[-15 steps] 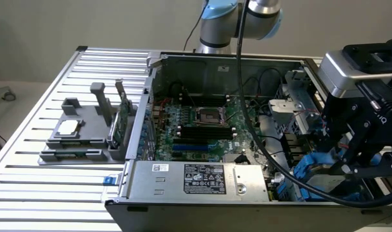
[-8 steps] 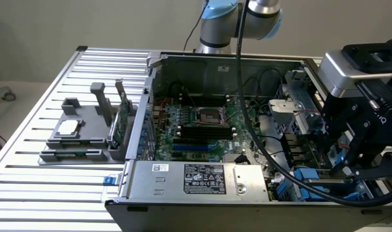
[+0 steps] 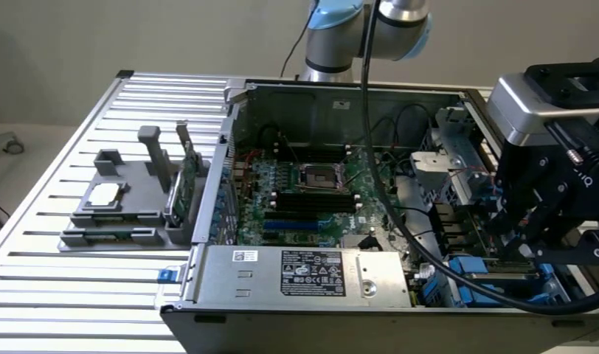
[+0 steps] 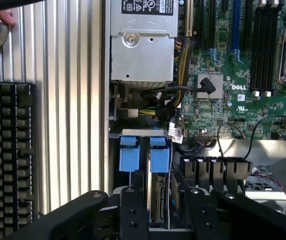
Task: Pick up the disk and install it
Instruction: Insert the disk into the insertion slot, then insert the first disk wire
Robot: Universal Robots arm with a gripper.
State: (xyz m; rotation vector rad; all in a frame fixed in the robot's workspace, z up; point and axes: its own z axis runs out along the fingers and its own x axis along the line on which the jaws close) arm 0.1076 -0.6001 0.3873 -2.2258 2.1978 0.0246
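exterior view: hand (image 3: 521,240) above drive bay (image 3: 476,273) | wrist view: disk (image 4: 158,195) edge-on at hand | grip: cannot tell

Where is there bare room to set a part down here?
Bare table slats lie in front of and behind the grey fixture, at the exterior view's left. A narrow strip runs between keyboard and computer case. Crowded: the drive bay at the hand, packed with cables.

Silver arm (image 3: 324,55) with pale-blue joint caps, black cable (image 3: 378,169), black pincer (image 3: 535,236), grey wrist block (image 3: 531,103).
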